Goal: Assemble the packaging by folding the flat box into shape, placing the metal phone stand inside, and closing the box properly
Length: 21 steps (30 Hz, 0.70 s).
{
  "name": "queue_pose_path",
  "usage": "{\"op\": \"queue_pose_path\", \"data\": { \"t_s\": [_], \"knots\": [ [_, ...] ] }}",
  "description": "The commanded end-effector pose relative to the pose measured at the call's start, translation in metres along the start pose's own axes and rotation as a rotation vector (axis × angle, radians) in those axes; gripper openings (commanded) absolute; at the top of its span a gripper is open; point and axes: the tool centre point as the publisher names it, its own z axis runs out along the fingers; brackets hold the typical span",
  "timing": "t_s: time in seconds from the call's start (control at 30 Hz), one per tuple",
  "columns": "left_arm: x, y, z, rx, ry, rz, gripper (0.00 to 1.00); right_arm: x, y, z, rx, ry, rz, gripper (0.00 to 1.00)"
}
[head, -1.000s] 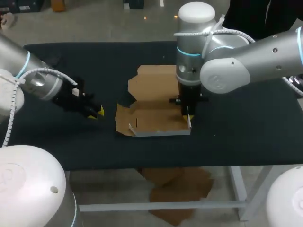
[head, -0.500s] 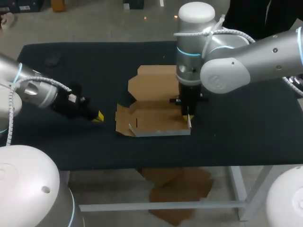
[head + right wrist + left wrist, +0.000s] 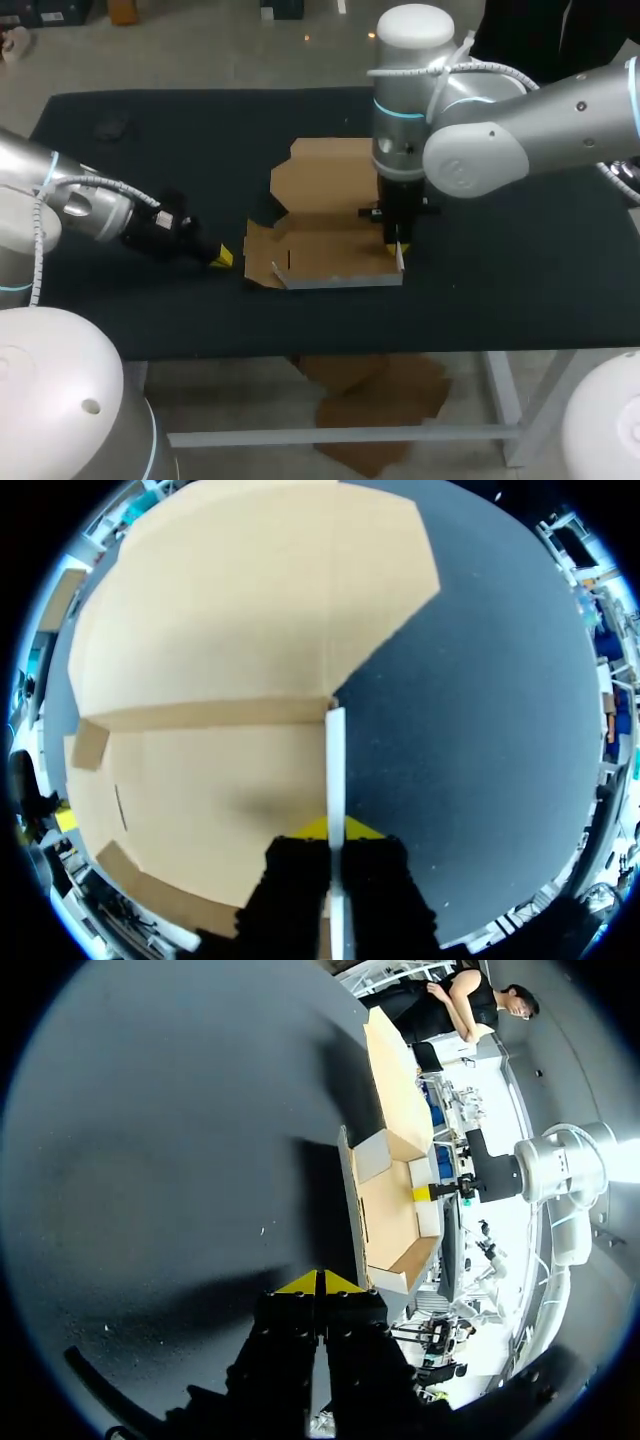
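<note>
Right gripper [image 3: 397, 247] pinches the upright side flap [image 3: 335, 750] of the half-folded cardboard box [image 3: 320, 215], which lies mid-table. Left gripper [image 3: 222, 257], tips pressed together and empty, sits low just beside the left flap [image 3: 258, 252]; best nudge it up gently while the right steadies

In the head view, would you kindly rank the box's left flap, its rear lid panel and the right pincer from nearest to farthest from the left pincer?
1. Left flap, just beside the left pincer.
2. Rear lid panel, farther back.
3. Right pincer, at the box's right wall.
</note>
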Motion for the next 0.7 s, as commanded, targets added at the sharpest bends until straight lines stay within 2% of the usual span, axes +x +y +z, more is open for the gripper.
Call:
{"op": "queue_pose_path", "data": {
  "t_s": [0.03, 0.37, 0.7],
  "knots": [
    [-0.003, -0.002, 0.013, -0.008, 0.020, 0.007, 0.00, 0.001, 0.000, 0.000, 0.001, -0.002, 0.001, 0.00],
    [0.006, -0.002, 0.028, -0.012, 0.083, 0.036, 0.00, 0.001, 0.000, 0.000, 0.001, -0.002, 0.001, 0.00],
    [0.030, -0.001, 0.032, -0.014, 0.134, 0.079, 0.00, 0.001, 0.000, 0.000, 0.001, -0.002, 0.001, 0.00]
  ]
}}
